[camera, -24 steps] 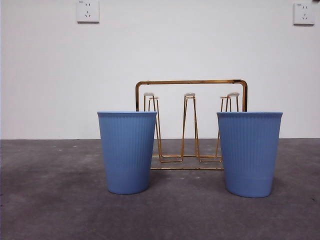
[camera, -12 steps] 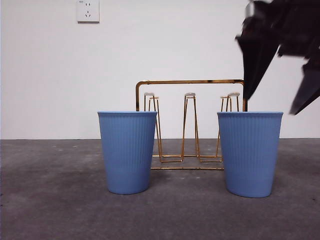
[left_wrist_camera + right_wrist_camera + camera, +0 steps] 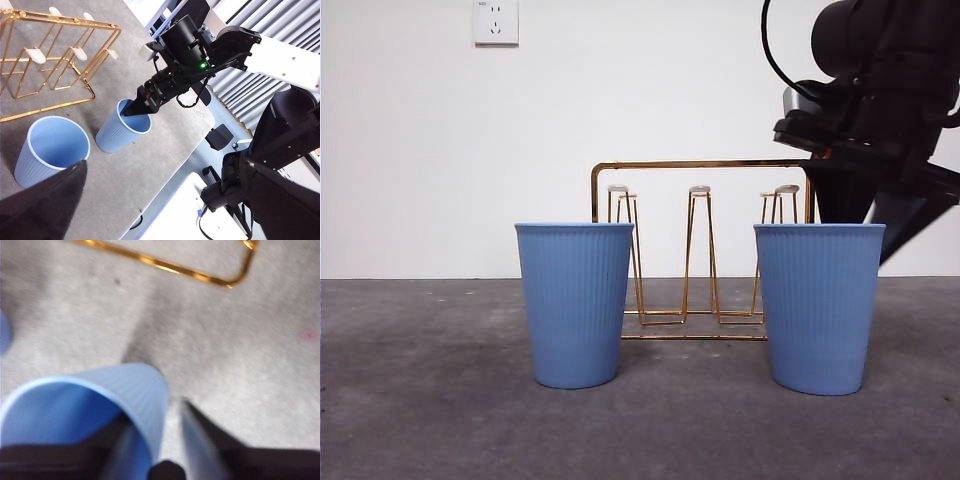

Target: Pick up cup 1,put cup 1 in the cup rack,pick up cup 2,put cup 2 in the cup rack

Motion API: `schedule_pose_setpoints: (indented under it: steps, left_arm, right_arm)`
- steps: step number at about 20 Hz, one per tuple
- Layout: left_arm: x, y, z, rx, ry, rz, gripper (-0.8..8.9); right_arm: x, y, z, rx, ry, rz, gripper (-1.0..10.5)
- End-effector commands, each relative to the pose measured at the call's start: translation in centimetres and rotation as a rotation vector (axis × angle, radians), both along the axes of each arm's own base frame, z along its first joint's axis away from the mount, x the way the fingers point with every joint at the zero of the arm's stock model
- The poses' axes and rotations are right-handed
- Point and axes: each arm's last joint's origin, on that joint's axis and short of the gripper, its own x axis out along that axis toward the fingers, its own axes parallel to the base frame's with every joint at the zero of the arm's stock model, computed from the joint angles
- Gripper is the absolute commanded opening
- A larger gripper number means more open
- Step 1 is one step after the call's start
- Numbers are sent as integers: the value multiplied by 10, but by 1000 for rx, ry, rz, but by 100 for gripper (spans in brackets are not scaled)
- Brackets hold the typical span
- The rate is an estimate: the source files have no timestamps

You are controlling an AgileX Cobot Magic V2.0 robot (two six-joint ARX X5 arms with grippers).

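Two ribbed blue cups stand upright on the grey table, with the gold wire cup rack (image 3: 700, 165) behind and between them. My right gripper (image 3: 873, 215) has come down from the upper right onto the right-hand cup (image 3: 818, 305). In the right wrist view the right gripper (image 3: 155, 440) is closing, one jaw inside this cup (image 3: 90, 395) and one outside its wall. The left-hand cup (image 3: 573, 305) stands alone. In the left wrist view my left gripper (image 3: 162, 167) hangs open, high above the nearer cup (image 3: 52, 150), with the far cup (image 3: 122, 130) and rack (image 3: 50, 55) beyond.
White wall with sockets (image 3: 495, 22) stands behind the rack. The table's edge (image 3: 165, 185) runs close past the far cup, with robot stands and equipment beyond it.
The right arm, absent a second ago, entered from the top right and came down until its jaws straddle the right-hand cup's rim. Cups and rack have not moved.
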Motion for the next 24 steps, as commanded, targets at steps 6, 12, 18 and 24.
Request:
schedule_pose_setpoints:
  steps: [6, 12, 18, 24]
  left_arm:
    - [13, -15, 1, -46, 51, -67, 668]
    - [41, -42, 26, -258, 22, -110, 659]
    - [69, -108, 30, -463, 34, -146, 659]
    - [82, -164, 22, -731, 73, -167, 659]
  right_arm:
    - [-15, -4, 27, 48, -75, 68, -12]
    - [-92, -32, 134, 237, -584, 41, -12]
    - [-167, -61, 203, 445, -1125, -7, -12]
    - [-174, -63, 214, 473, -1235, -4, -12]
